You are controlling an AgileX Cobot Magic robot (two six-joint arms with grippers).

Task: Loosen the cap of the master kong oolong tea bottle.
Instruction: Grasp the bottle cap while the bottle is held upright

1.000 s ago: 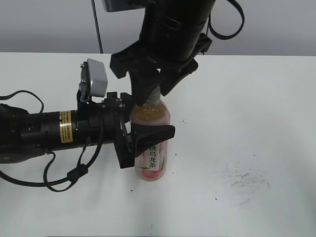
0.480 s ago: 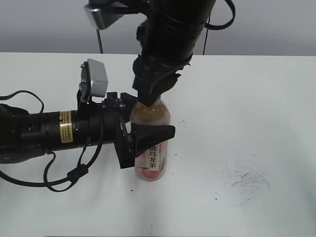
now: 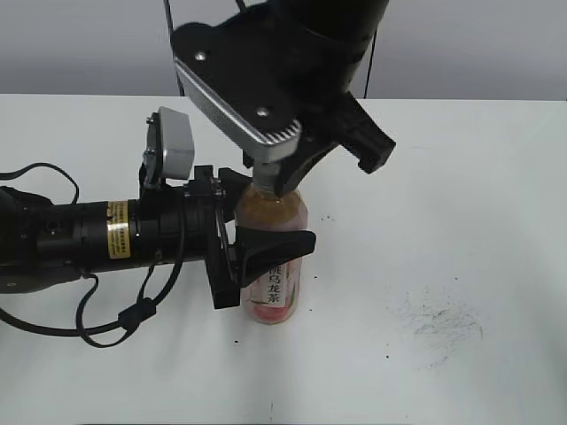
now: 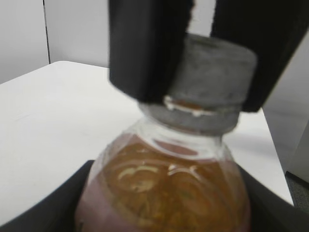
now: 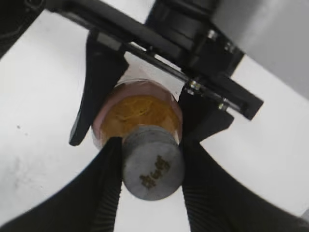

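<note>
Master kong oolong tea bottle (image 3: 272, 266): slim clear plastic, filled with amber tea, stood upright on white table (image 3: 461, 221). Pink peach-printed label with white strip of black Chinese characters wrapped lower body; clear rounded shoulder showed tea above label. Cap (image 5: 151, 168): small, round, grey, ribbed side wall, dark logo on flat top, seated on bottle neck, tamper ring directly below it. In exterior view cap partly hidden; shoulder and labelled body of bottle showed.
</note>
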